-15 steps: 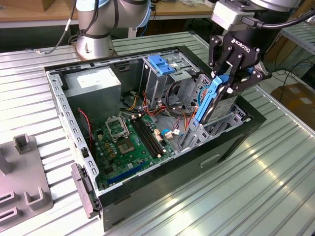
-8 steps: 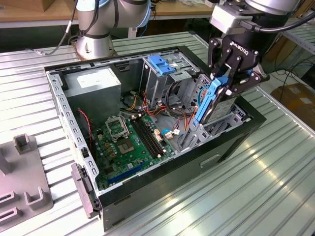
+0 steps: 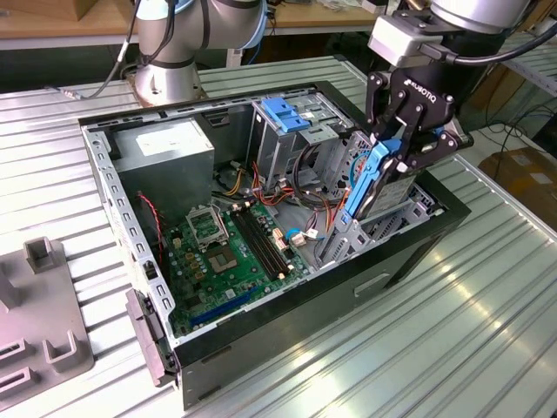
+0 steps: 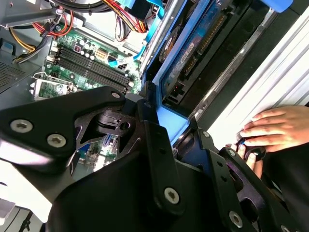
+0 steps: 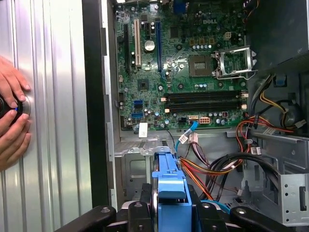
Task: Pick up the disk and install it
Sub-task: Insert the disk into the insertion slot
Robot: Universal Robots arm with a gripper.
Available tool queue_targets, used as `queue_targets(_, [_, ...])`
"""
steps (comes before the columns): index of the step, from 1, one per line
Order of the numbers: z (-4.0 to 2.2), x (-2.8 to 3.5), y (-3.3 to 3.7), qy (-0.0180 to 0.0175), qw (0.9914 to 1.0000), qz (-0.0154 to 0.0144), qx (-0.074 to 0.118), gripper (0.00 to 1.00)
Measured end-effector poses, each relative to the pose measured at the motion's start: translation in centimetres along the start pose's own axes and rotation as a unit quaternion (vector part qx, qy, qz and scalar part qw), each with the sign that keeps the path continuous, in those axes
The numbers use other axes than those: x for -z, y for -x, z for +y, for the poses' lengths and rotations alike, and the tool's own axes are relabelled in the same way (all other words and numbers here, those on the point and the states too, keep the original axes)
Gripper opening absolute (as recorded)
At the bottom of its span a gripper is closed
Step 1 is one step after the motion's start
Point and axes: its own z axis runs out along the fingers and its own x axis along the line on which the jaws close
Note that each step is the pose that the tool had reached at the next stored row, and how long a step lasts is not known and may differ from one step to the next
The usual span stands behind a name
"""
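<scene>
Steeply tilted, the disk [image 3: 365, 183] is clamped in the pincer [image 3: 402, 161] above the open computer case [image 3: 261, 335] on the counter [image 3: 452, 331].
Its long axis slopes down toward the motherboard [image 3: 231, 252], with the lower end at the metal drive bay [image 3: 344, 242] by the case's corner on the exterior view's right.
</scene>
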Motion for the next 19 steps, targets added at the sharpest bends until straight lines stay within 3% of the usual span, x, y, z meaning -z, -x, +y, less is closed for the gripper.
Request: queue_targets(19, [0.00, -1.32, 0.06, 0.0000, 1.00000, 0.0001, 0.000, 0.37])
